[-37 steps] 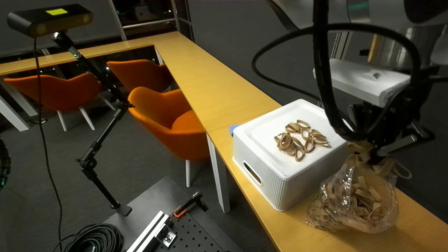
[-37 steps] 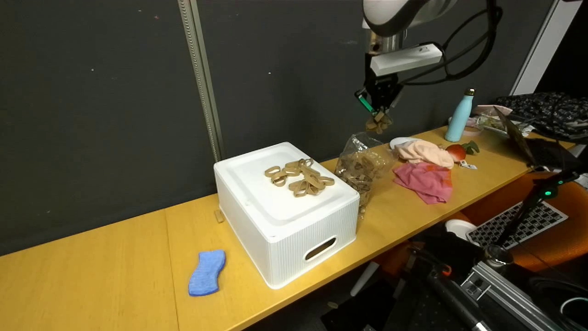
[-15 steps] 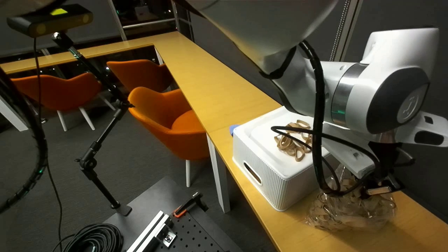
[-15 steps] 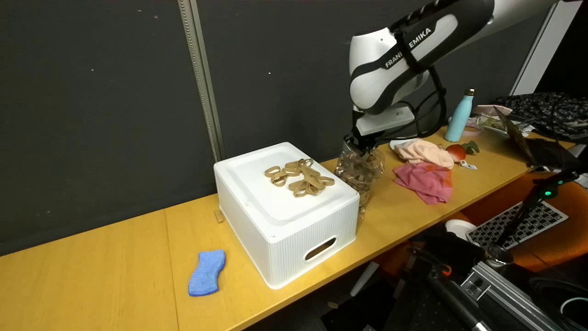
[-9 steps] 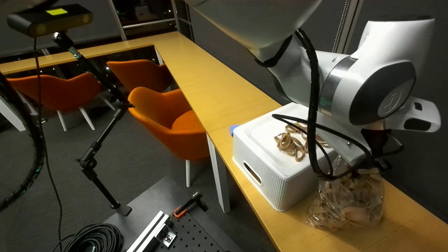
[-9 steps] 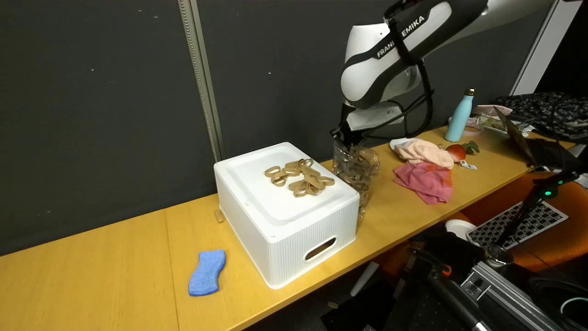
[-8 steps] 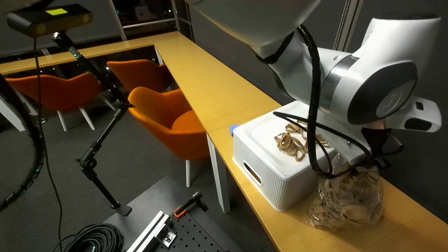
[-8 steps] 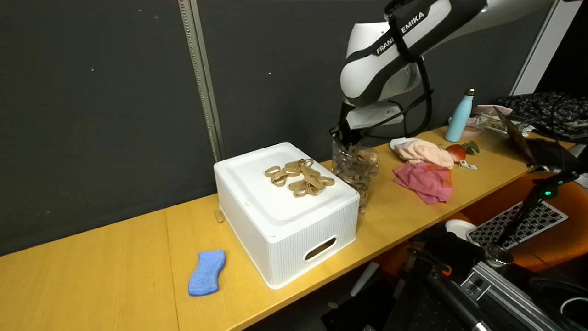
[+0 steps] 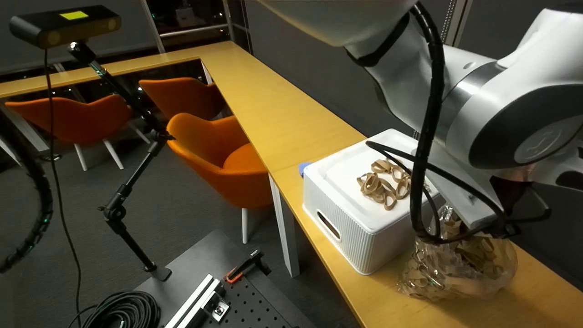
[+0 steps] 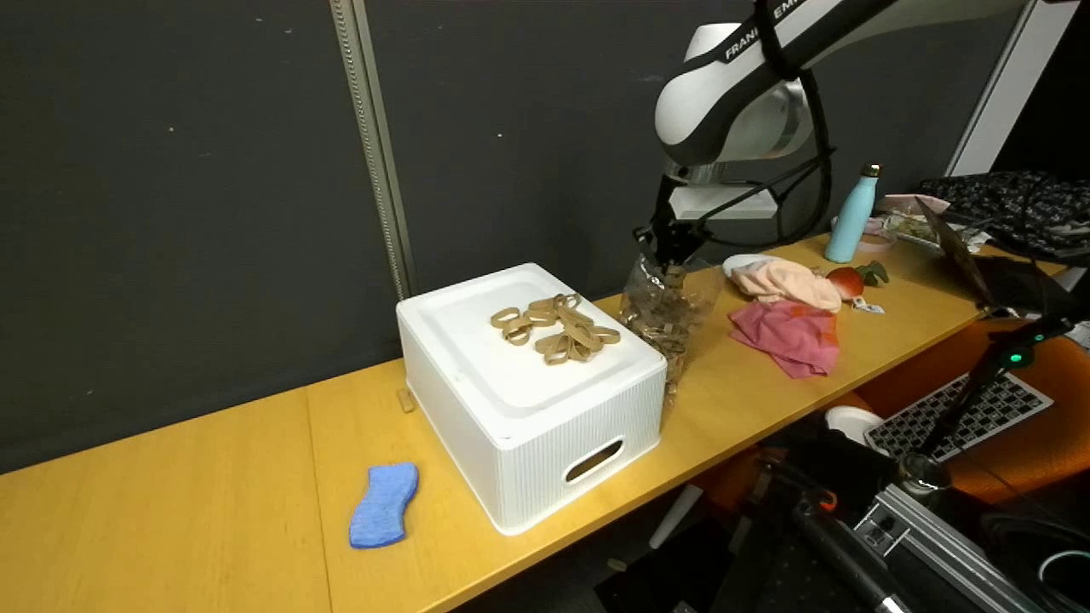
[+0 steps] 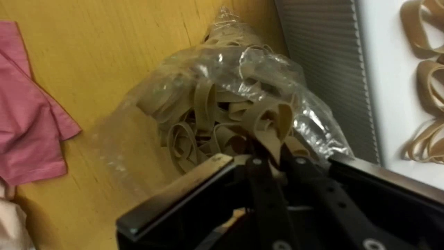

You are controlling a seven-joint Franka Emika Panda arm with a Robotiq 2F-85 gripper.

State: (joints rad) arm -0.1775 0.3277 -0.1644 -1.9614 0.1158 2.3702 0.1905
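My gripper (image 11: 277, 156) is shut on tan rubber bands (image 11: 269, 130) at the mouth of a clear plastic bag (image 11: 194, 66). One looped band rises between the fingertips in the wrist view. In an exterior view my gripper (image 10: 673, 255) is just above the bag (image 10: 664, 332), with tan bands below the fingers. The bag (image 9: 455, 278) is full of similar bands and stands on the table against a white ribbed box. In an exterior view the arm and cable hide most of the fingers. A loose pile of bands (image 10: 566, 328) lies on the box (image 10: 477, 375).
The wooden table (image 10: 213, 511) runs along a dark wall. A blue sponge (image 10: 383, 507) lies beside the box. A pink cloth (image 10: 788, 336), a peach cloth (image 10: 783, 285) and a blue bottle (image 10: 851, 217) stand beyond the bag. Orange chairs (image 9: 223, 159) are near the table edge.
My gripper held bands above the bag 2.5 seconds ago, then went down into the bag. Since half a second ago it has risen slightly and moved away from the box, with bands between its fingers.
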